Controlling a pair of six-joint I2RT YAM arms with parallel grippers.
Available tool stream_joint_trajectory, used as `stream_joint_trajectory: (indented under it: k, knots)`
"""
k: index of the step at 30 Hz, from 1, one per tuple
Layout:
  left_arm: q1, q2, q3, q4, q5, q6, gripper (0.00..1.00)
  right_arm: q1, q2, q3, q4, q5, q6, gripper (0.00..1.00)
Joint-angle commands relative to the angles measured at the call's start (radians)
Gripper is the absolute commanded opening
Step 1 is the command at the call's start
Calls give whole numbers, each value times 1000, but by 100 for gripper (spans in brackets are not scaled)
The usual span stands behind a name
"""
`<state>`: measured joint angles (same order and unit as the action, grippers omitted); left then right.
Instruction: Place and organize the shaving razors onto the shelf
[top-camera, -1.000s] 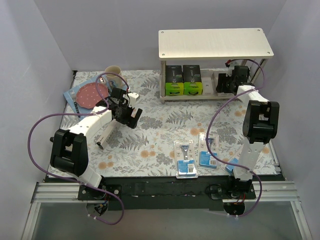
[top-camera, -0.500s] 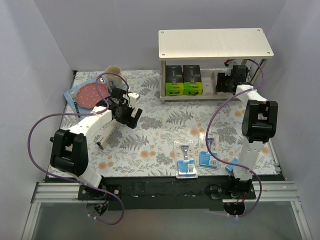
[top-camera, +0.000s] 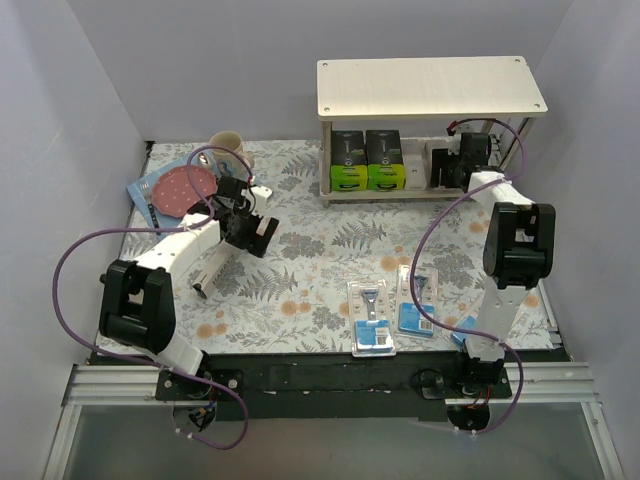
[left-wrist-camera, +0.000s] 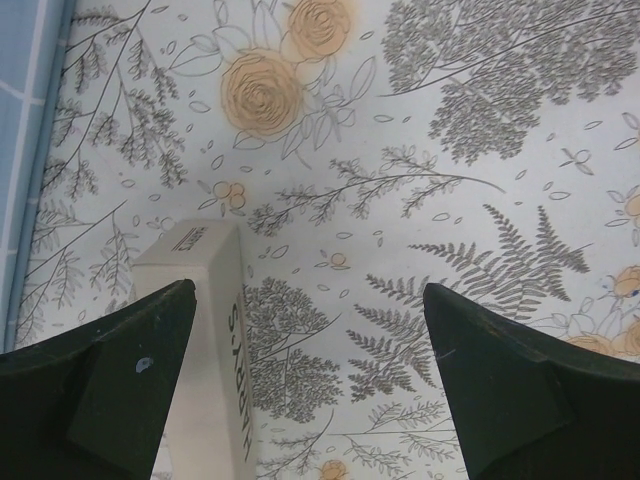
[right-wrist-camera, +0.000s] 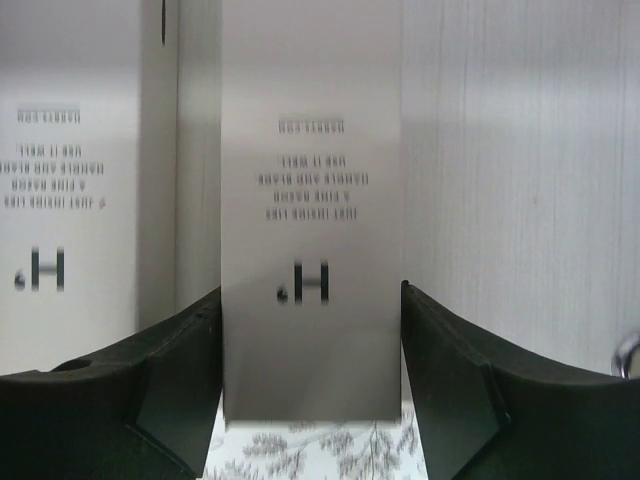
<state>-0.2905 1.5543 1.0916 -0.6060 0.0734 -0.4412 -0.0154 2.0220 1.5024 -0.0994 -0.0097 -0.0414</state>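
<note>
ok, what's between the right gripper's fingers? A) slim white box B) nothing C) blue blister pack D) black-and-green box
A: in the right wrist view the right gripper has a finger against each side of a slim white box printed with an H logo.

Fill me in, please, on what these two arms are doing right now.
The right gripper is opening around a white Harry's box, releasing it at the lower tier of the shelf beside another Harry's box and two black-and-green boxes. The left gripper hovers open over a third Harry's box lying on the table. Three blue blister packs lie near the front edge.
</note>
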Motion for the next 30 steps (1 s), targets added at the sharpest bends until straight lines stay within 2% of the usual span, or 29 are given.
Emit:
stream_joint_trajectory:
  k: [1, 4, 9, 14, 22, 26, 28, 30]
  knots:
    - [30, -79, -45, -5, -93, 39, 98, 2, -158, -72, -22, 28, -8, 75]
    - [36, -91, -96, -11, -127, 44, 98, 2, -259, -135, -43, 22, -8, 76]
    - [48, -140, -154, 25, -289, 58, 98, 0, -431, -312, -94, 17, -28, 76]
    - [68, -152, -156, 6, -299, 43, 98, -9, -543, -435, -121, -41, -32, 76]
    - [68, -171, -154, -116, -78, -14, 95, -17, -563, -467, -146, -84, -38, 76]
    - [67, -200, -144, -155, 47, -77, 87, -21, -549, -447, -149, -88, -40, 76]
    - [62, -215, -124, -188, 133, -106, 86, -23, -549, -444, -151, -96, -43, 76]
    - [59, -195, -133, -204, 279, -126, 86, -23, -546, -449, -149, -104, -43, 76]
